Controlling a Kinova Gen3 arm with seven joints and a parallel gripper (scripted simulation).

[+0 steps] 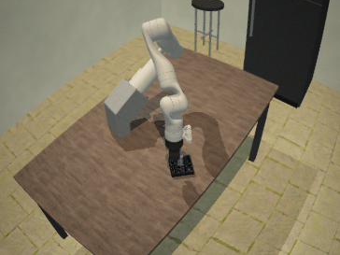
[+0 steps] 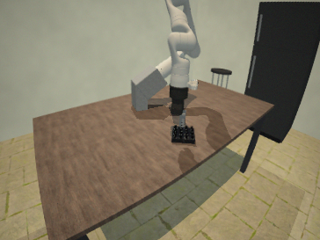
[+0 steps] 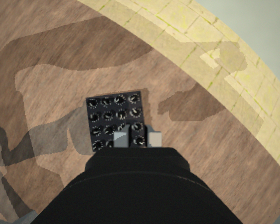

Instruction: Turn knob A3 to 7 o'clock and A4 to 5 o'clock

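Brown wood-grain table (image 1: 107,169) (image 2: 105,146) (image 3: 60,55) under the knob box
The black knob box (image 1: 181,166) (image 2: 183,135) (image 3: 115,121) lies on its top near one long edge; dark shadows spread over the wood around it.

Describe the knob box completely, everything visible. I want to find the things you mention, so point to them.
The knob box (image 1: 186,173) (image 2: 184,141) (image 3: 114,122) is a low, square, black block, apparently plastic, carrying round black knobs in a four-by-four grid, each ringed by pale marks. It lies flat, knobs up, on the brown wooden table (image 1: 93,169) (image 2: 101,159) (image 3: 55,80), toward one long edge. The fingers (image 1: 180,160) (image 2: 183,120) are over one side of it, hiding some knobs in the wrist view; whether they touch it, I cannot tell.
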